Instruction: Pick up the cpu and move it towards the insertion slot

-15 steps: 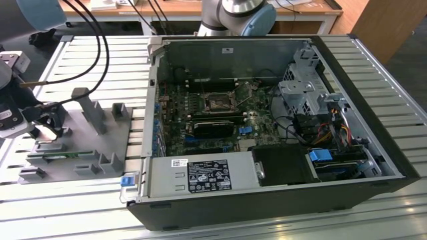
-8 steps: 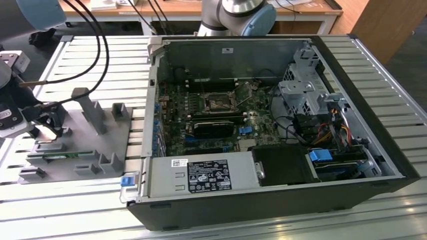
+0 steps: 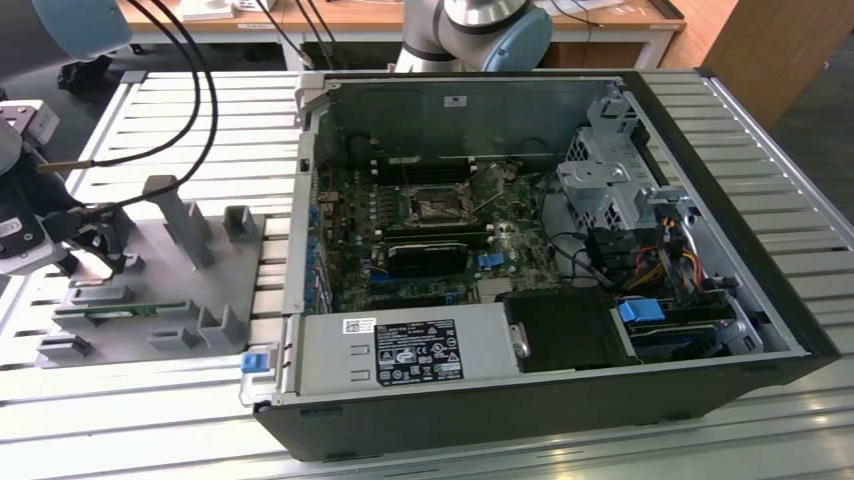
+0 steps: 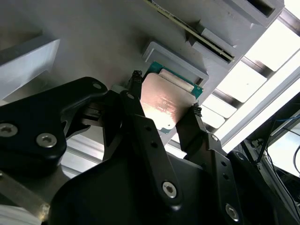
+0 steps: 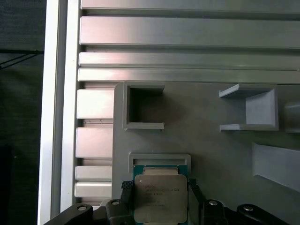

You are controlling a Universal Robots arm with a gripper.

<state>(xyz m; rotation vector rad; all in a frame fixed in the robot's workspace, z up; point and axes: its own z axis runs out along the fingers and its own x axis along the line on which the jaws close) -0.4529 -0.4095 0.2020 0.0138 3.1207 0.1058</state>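
Observation:
The cpu (image 5: 161,197), a flat square chip with a silvery top and a green rim, lies at a small framed pocket (image 5: 159,159) of the grey fixture (image 5: 211,150). My gripper (image 5: 159,187) is over it, and the black fingertips (image 4: 136,77) press against two opposite edges of the cpu (image 4: 164,101), so the gripper is shut on it. In the exterior view my gripper (image 3: 107,245) hangs over the fixture at the exterior view's left. The insertion slot (image 3: 437,205), a black-framed square socket, sits on the motherboard inside the open computer case (image 3: 747,230), well to the right.
Upright posts (image 3: 180,215) rise from the grey fixture (image 3: 200,290), and a green memory stick (image 3: 127,312) lies in its front groove. Black cables (image 3: 187,90) trail over the slatted aluminium table (image 3: 200,130). A power supply (image 3: 400,352) and a drive cage (image 3: 607,185) crowd the case.

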